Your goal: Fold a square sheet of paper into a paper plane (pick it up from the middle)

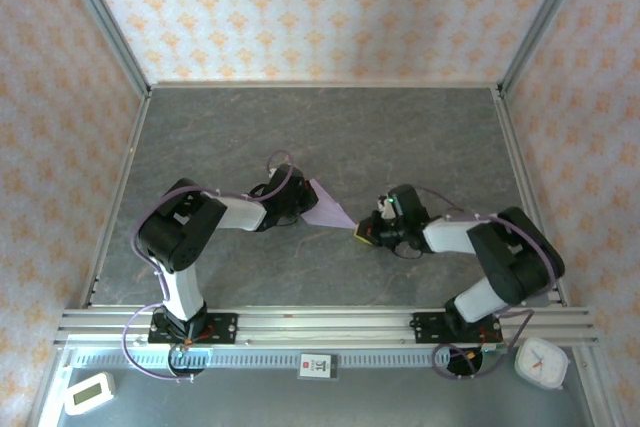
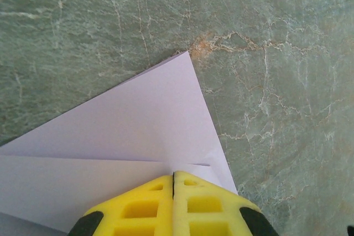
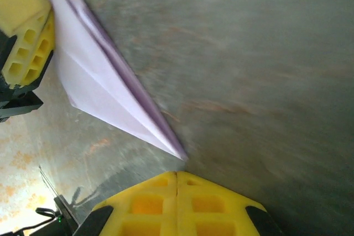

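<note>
Left wrist view first: my left claw (image 2: 173,183) has its yellow foam fingers pressed together with no gap, and the wide rear end of the slim, pointed dart of lavender paper (image 2: 138,114) runs in under them. I judge that I am pressing it down there against the table, though the contact itself is hidden. The folded faces spread to either side ahead of my fingertips, and the nose points away over the grey-green marbled tabletop (image 2: 276,53).

From above, the dart lies between my two claws, near the middle of the table. My right claw (image 3: 177,183) is also closed tight and holds nothing. The dart's sharp nose ends just beyond its fingertips, close but apart.

This paper should be nearly weightless, limp across its flat faces and stiffer along the stacked lengthwise folds. It will crumple or tear under a careless squeeze, and the matte surface ought not to slip much against foam. I would take it on the layered spine, never on the fine tip or a single thin wing edge.
</note>
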Robot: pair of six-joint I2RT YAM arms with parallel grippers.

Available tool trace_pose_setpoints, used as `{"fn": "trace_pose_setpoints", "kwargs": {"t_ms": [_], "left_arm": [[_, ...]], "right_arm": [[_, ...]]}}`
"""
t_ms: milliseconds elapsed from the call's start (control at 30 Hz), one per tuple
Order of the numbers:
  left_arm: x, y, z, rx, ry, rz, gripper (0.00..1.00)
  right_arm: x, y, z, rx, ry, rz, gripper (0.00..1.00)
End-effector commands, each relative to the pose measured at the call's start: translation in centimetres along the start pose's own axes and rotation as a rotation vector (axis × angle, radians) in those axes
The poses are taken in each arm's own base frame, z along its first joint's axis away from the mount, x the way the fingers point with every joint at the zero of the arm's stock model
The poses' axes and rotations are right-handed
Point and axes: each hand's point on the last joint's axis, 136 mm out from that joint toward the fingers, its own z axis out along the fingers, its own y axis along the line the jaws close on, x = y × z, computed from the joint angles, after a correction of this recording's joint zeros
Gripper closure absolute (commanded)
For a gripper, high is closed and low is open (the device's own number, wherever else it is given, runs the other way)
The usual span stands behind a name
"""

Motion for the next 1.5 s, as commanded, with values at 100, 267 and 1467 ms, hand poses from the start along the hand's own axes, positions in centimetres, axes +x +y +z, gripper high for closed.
{"fn": "trace_pose_setpoints", "kwargs": {"t_ms": [100,267,1467], "left_arm": [[1.8,6.6,-0.2,-0.219,0.055,0.062,1.00],[2.3,7.2,0.0,-0.234,0.080,0.098,1.00],[0.0,0.7,1.3,-0.045,0.069,0.058,1.00]], "right_arm": [[0.8,-4.4,-2.8,0.151,-0.047,0.153,1.00],[0.3,-1.1,-2.4,0.028,-0.011,0.119,0.87],[0.1,3.1,0.8,0.019,0.054,0.034,0.63]]}}
